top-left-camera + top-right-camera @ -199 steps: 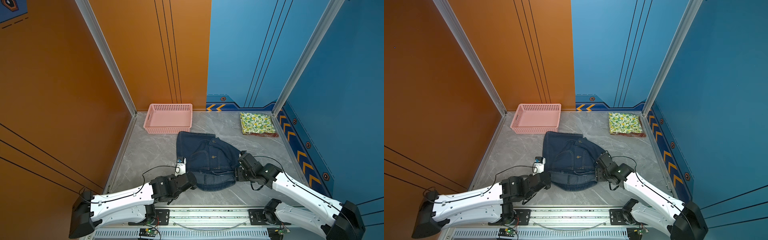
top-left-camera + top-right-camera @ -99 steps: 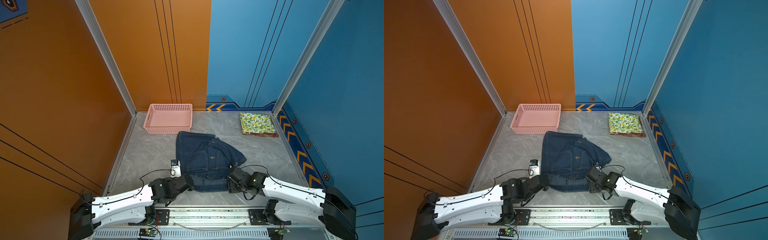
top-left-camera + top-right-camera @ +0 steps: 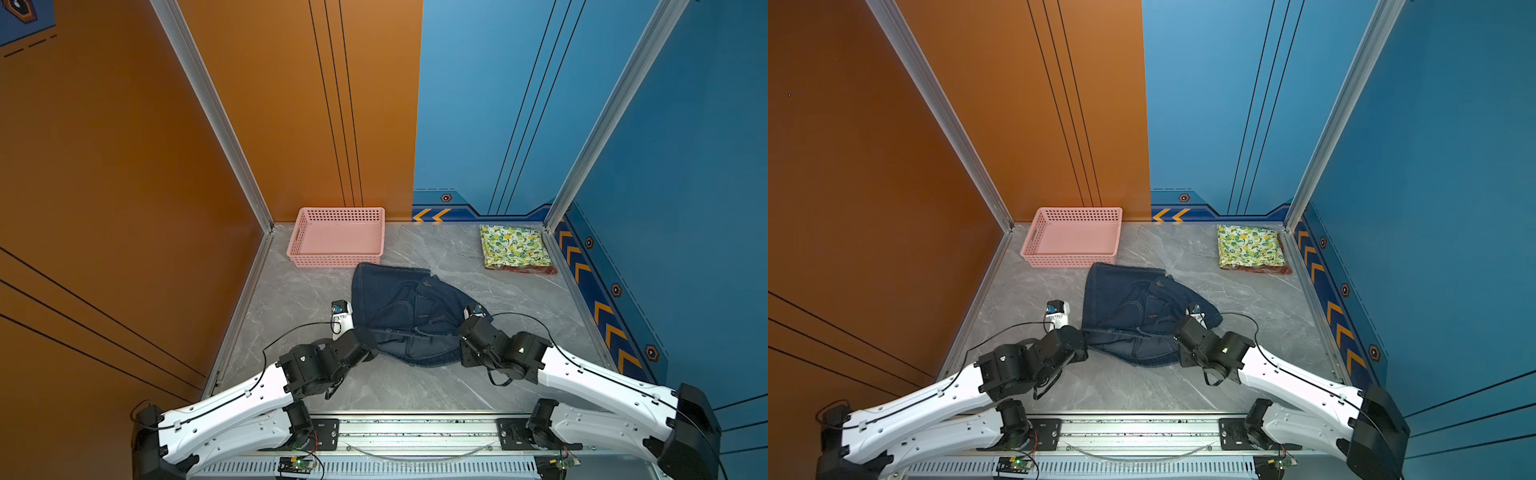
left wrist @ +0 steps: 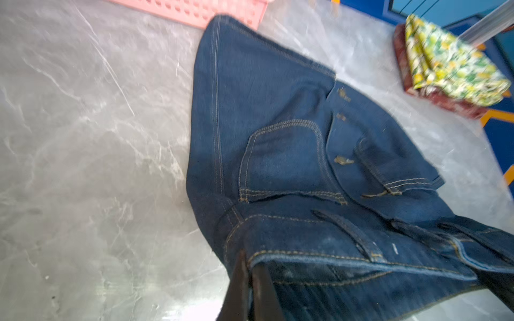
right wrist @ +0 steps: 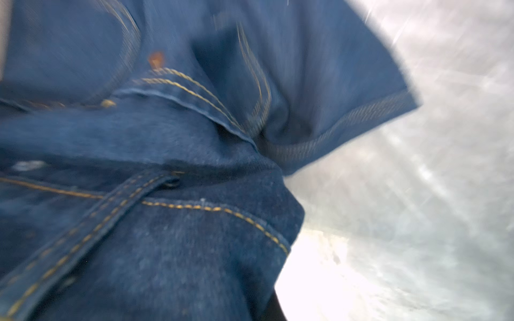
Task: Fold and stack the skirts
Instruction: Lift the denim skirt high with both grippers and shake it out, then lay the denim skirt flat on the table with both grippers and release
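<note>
The left gripper (image 4: pixel 250 273) is closed on one end of the waistband of the denim skirt (image 4: pixel 278 139), its jaws pressed together on the cloth edge. The right gripper (image 3: pixel 462 337) is closed on the opposite end of the same waistband; its wrist view is blurred and filled by denim (image 5: pixel 167 139). In both top views the waistband spans between the two grippers near the front of the table (image 3: pixel 415 386), and the rest of the denim skirt (image 3: pixel 1125 299) trails away from them, rumpled, its far hem just beside the pink basket (image 3: pixel 336 259). The lemon-print skirt (image 3: pixel 513 245) lies folded in the far right corner, well apart from the denim skirt. It rests on top of the plaid skirt (image 3: pixel 528 270), of which only a red edge shows.
</note>
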You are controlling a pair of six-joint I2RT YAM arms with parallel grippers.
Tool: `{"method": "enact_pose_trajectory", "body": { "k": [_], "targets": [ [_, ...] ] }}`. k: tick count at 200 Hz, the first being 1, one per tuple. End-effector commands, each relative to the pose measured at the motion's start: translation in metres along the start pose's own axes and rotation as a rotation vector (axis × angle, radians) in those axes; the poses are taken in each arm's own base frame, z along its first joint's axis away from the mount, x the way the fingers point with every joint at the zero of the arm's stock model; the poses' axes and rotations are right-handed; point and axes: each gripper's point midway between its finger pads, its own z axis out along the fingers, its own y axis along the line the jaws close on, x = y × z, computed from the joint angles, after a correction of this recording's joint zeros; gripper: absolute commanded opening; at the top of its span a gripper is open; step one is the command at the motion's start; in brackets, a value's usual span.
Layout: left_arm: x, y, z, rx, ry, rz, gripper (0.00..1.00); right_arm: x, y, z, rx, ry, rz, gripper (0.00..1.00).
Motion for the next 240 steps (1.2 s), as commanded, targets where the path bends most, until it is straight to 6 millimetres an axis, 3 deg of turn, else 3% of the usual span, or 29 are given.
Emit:
{"method": "enact_pose_trajectory", "body": {
  "k": [1,33,59,92,104,123,158,174,191,210,222,231,233,236,238,239,240],
  "targets": [
    [-0.047,-0.001,-0.025,-0.015,-0.064,0.081,0.0,-0.036,-0.028,-0.049,0.094,-0.07,-0.058,0.0],
    [-0.116,-0.035,-0.047,0.031,-0.12,0.142,0.0,-0.106,-0.026,-0.121,0.036,-0.201,-0.051,0.0],
    [-0.167,-0.056,-0.058,0.061,-0.17,0.163,0.0,-0.161,-0.025,-0.159,0.025,-0.279,-0.043,0.0],
    [-0.219,-0.075,-0.048,0.098,-0.178,0.165,0.0,-0.222,-0.026,-0.167,-0.001,-0.326,-0.022,0.0],
    [-0.233,-0.08,-0.039,0.114,-0.169,0.16,0.0,-0.241,-0.032,-0.159,0.004,-0.32,-0.007,0.0],
    [-0.257,-0.087,-0.034,0.129,-0.176,0.151,0.0,-0.269,-0.043,-0.165,-0.003,-0.35,0.034,0.0],
    [-0.284,-0.107,-0.067,0.187,-0.226,0.164,0.0,-0.289,-0.046,-0.197,-0.029,-0.42,0.058,0.0],
    [-0.276,-0.108,-0.08,0.205,-0.227,0.164,0.0,-0.28,-0.046,-0.207,-0.032,-0.418,0.063,0.0],
    [-0.252,-0.101,-0.087,0.208,-0.196,0.159,0.0,-0.256,-0.05,-0.203,-0.023,-0.385,0.075,0.0],
    [-0.201,-0.085,-0.079,0.161,-0.127,0.185,0.0,-0.209,-0.054,-0.183,-0.021,-0.323,0.096,0.0],
    [-0.155,-0.07,-0.065,0.135,-0.058,0.189,0.0,-0.167,-0.058,-0.157,-0.015,-0.245,0.113,0.02],
    [-0.119,-0.055,-0.056,0.108,-0.013,0.187,0.0,-0.135,-0.063,-0.14,0.006,-0.191,0.127,0.24],
    [-0.11,-0.051,-0.052,0.096,0.001,0.185,0.0,-0.124,-0.064,-0.134,0.011,-0.17,0.131,0.34],
    [-0.096,-0.046,-0.048,0.085,0.019,0.185,0.0,-0.117,-0.065,-0.132,0.011,-0.163,0.134,0.4],
    [-0.088,-0.043,-0.045,0.081,0.031,0.186,0.0,-0.106,-0.065,-0.124,0.013,-0.135,0.135,0.53],
    [-0.084,-0.041,-0.044,0.077,0.037,0.183,0.0,-0.106,-0.065,-0.124,0.013,-0.135,0.135,0.53],
    [-0.08,-0.039,-0.043,0.076,0.04,0.181,0.0,-0.098,-0.066,-0.12,0.014,-0.117,0.137,0.6]
  ]
}}
